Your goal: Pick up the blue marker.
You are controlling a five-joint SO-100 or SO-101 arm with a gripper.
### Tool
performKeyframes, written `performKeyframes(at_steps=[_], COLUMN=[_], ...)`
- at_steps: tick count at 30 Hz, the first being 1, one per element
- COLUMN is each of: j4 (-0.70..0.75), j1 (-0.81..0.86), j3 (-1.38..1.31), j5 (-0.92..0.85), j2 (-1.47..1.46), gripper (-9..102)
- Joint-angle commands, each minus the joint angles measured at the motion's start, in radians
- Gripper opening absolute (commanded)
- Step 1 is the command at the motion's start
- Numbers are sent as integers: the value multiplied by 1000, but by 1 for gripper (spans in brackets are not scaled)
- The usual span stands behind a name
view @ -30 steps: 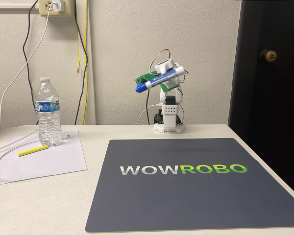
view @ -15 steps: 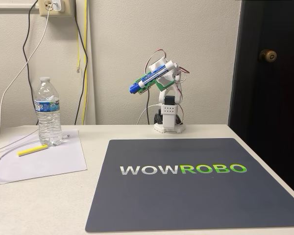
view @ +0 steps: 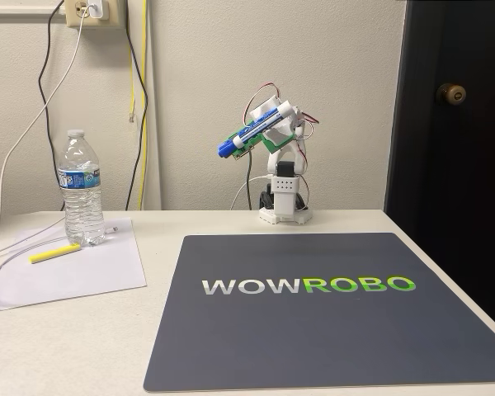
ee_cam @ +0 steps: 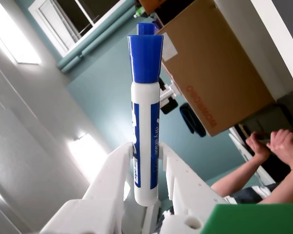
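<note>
Marker up in the air

The gripper (view: pixel 256 132) is squeezed tight on the blue marker (ee_cam: pixel 145 117) — high above the far side of the mat (view: pixel 330 309). Best to hold firm and steady, no tipping.

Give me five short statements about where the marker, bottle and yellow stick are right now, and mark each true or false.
1. The blue marker is held in the gripper, lifted well above the table. True.
2. The marker's blue cap points toward the door in the fixed view. False: the cap points left and downward, toward the wall side with the cables.
3. The water bottle lies on its side. False: it stands upright on the sheet of paper.
4. The yellow stick lies on the paper beside the bottle. True.
5. The marker rests on the dark mat. False: the mat carries nothing.
</note>
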Motion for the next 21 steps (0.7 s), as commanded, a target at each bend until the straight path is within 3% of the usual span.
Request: performKeyframes(at_steps=[1, 21], j4=[-25, -26], j1=[9, 17], j3=[-20, -20], j5=[8, 20], j2=[-5, -5], gripper=[5, 5])
